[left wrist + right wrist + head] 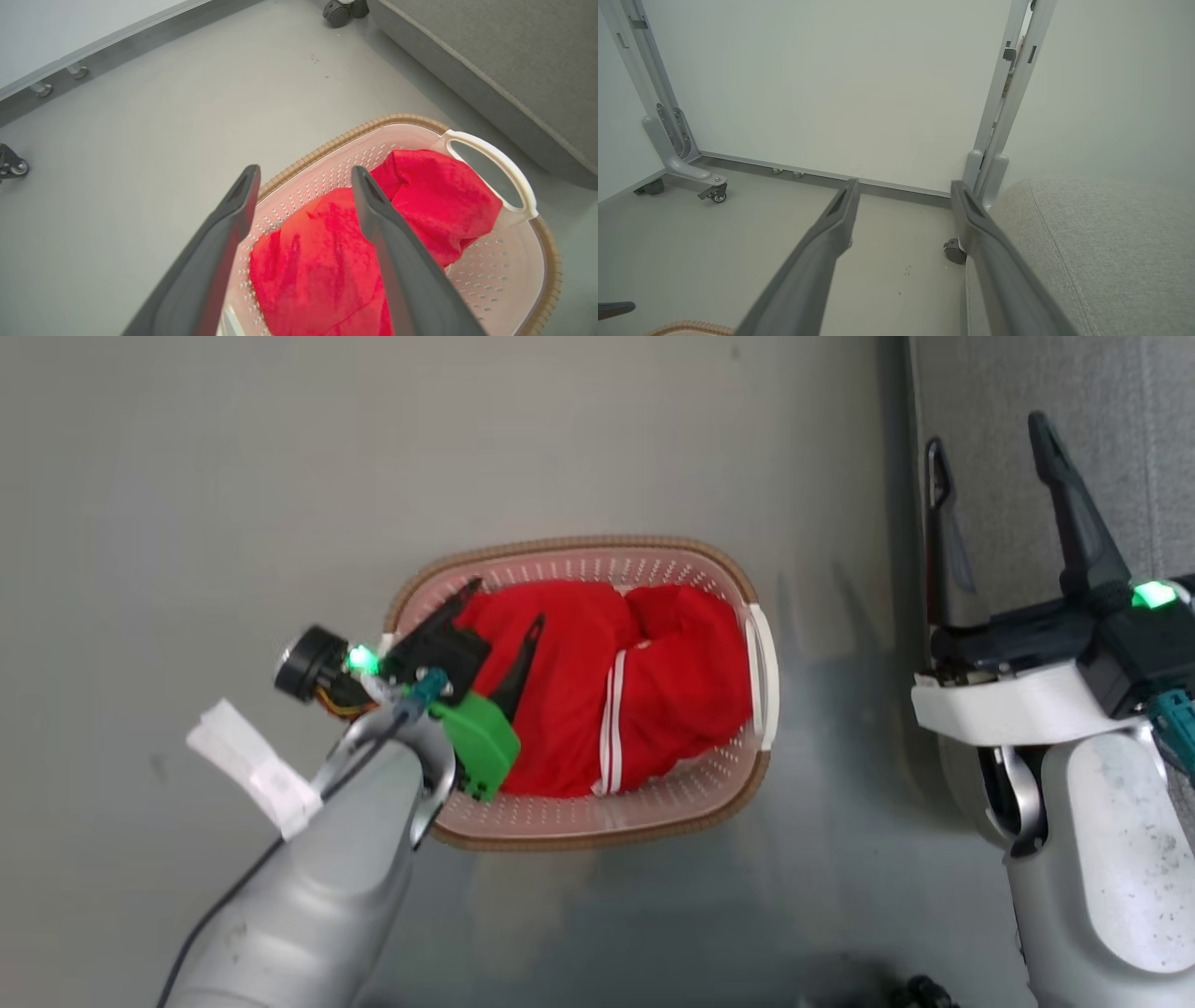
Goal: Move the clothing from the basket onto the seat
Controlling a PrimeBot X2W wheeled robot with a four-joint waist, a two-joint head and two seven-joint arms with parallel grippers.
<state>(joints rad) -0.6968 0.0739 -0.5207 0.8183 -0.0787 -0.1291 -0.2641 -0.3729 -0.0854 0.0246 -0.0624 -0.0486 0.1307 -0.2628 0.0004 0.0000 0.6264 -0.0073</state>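
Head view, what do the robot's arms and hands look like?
Both forearms are pale grey. The left hand and right hand each have two long dark tapered fingers, a black base, a green light and a teal connector. The left arm also carries a green block, a white tape tag and a black cable.

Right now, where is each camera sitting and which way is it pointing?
Head: from above, straight down at the basket and clothing on the floor; left pincer and right pincer show.
Left wrist: along its own open fingers, down into the basket.
Right wrist: along its own open fingers, toward a wall; seat at right.
Shared: head and left wrist both see the clothing; all three catch the seat.
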